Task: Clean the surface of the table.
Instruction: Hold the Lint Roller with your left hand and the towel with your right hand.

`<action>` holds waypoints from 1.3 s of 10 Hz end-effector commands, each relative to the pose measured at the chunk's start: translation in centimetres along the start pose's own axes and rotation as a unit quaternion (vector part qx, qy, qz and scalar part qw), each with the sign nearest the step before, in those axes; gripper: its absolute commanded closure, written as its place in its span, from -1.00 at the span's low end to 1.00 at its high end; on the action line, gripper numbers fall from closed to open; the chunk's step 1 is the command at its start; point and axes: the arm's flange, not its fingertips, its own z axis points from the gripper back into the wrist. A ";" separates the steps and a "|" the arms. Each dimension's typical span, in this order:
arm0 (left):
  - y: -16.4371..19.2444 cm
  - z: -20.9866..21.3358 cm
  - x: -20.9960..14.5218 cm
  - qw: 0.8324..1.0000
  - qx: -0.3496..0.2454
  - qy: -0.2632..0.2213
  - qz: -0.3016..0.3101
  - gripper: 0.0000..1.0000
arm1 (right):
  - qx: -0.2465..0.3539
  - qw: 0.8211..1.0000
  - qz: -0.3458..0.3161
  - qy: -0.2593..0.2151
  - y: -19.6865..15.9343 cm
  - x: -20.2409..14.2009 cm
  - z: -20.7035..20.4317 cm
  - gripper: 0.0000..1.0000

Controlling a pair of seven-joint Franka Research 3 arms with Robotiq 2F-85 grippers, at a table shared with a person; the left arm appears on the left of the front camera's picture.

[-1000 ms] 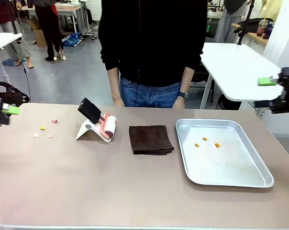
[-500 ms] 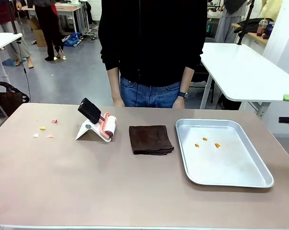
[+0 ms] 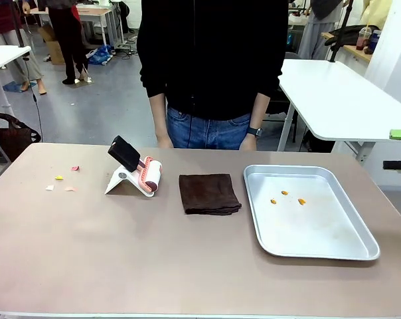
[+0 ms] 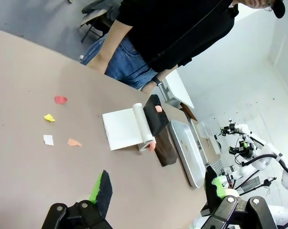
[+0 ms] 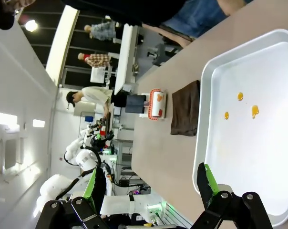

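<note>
The taupe-brown table point(image 3: 121, 252) bears a few coloured paper scraps point(image 3: 61, 179) near its left end. In the left wrist view my left gripper point(image 4: 158, 188) hangs open above the table point(image 4: 39, 71), with the scraps point(image 4: 58, 121) lying ahead of its fingers. At the picture's right edge in the front view, my right gripper point(image 3: 396, 149) stands open beyond the table's end. In the right wrist view the right gripper point(image 5: 150, 183) is open clear of the steel tray point(image 5: 206, 95), which lies ahead and to the right. Nothing sits between either pair of fingers.
A lint roller point(image 3: 147, 175) rests on a white stand left of centre. A folded dark brown cloth point(image 3: 209, 193) lies mid-table. The steel tray point(image 3: 360, 247) at the right holds small orange bits point(image 3: 285, 197). A person in black point(image 3: 210, 66) stands at the far edge.
My left gripper has drawn back out of the front view's left edge. My right gripper has moved right, to the picture's edge. Things on the table have not moved.
</note>
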 end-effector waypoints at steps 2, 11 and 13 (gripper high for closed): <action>-1.4 -2.2 0.9 0.998 -0.045 0.033 -0.020 -1.00 | -0.079 0.996 0.037 0.005 1.6 -0.2 -1.8 -1.00; -15.0 -20.5 5.0 0.970 0.093 0.222 -0.027 -1.00 | -0.314 0.927 0.161 0.129 11.1 -1.4 -30.6 -1.00; -13.6 -23.3 4.6 0.965 0.138 0.221 0.013 -1.00 | -0.324 0.928 0.129 0.133 9.6 -2.3 -34.6 -1.00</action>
